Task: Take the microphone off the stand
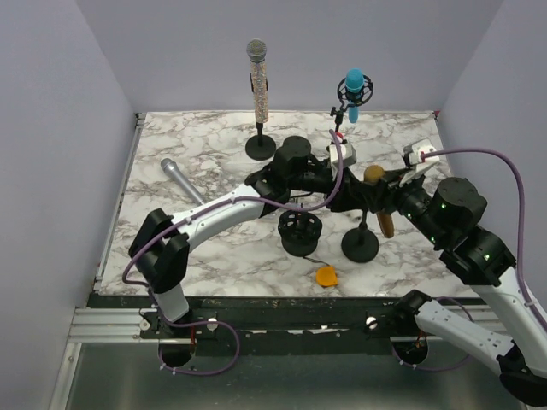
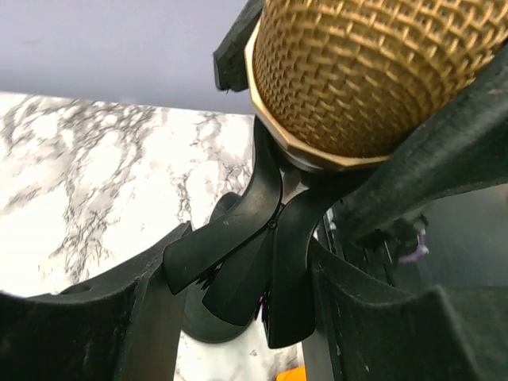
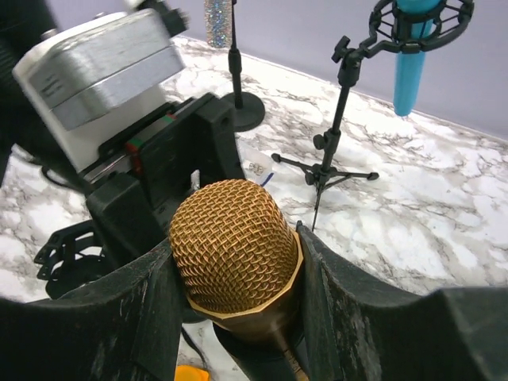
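The gold microphone [image 1: 376, 181] sits tilted in the clip of a black stand [image 1: 360, 245] at the middle right of the table. In the right wrist view its mesh head [image 3: 234, 246] sits between the two black fingers [image 3: 361, 317], and my right gripper [image 3: 238, 309] is opening around the microphone just below the head. My left gripper [image 2: 254, 317] reaches in from the left and is shut on the stand's clip levers [image 2: 254, 246], right under the gold head [image 2: 373, 71]. In the top view the two grippers, left [image 1: 357, 203] and right [image 1: 389, 195], meet at the stand's top.
A glitter microphone on a round-base stand [image 1: 257, 85] and a blue microphone on a tripod [image 1: 353, 90] stand at the back. A silver microphone [image 1: 181, 179] lies at the left. A black shock mount [image 1: 300, 232] and an orange piece [image 1: 326, 275] lie near the stand's base.
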`<control>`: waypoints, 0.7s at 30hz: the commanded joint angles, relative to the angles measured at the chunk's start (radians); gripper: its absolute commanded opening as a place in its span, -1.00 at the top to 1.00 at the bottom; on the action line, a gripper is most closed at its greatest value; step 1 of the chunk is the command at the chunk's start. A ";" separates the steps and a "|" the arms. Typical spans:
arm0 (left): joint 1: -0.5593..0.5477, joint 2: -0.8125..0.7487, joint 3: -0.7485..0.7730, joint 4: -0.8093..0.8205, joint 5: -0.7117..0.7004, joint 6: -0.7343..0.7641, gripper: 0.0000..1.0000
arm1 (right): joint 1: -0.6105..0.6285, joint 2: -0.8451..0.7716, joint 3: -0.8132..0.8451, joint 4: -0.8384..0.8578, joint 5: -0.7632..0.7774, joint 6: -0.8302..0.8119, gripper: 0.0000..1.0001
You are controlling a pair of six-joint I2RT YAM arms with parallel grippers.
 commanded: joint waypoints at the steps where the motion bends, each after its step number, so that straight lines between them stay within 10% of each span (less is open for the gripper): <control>1: -0.044 -0.116 -0.103 0.042 -0.511 -0.095 1.00 | 0.014 -0.027 -0.007 -0.104 0.133 0.174 -0.09; 7: -0.087 -0.164 -0.131 0.004 -0.723 -0.146 1.00 | 0.014 0.035 0.124 -0.273 0.224 0.255 -0.99; 21: -0.182 -0.128 -0.071 -0.090 -0.932 -0.112 1.00 | 0.014 0.097 0.131 -0.135 0.310 0.112 -0.91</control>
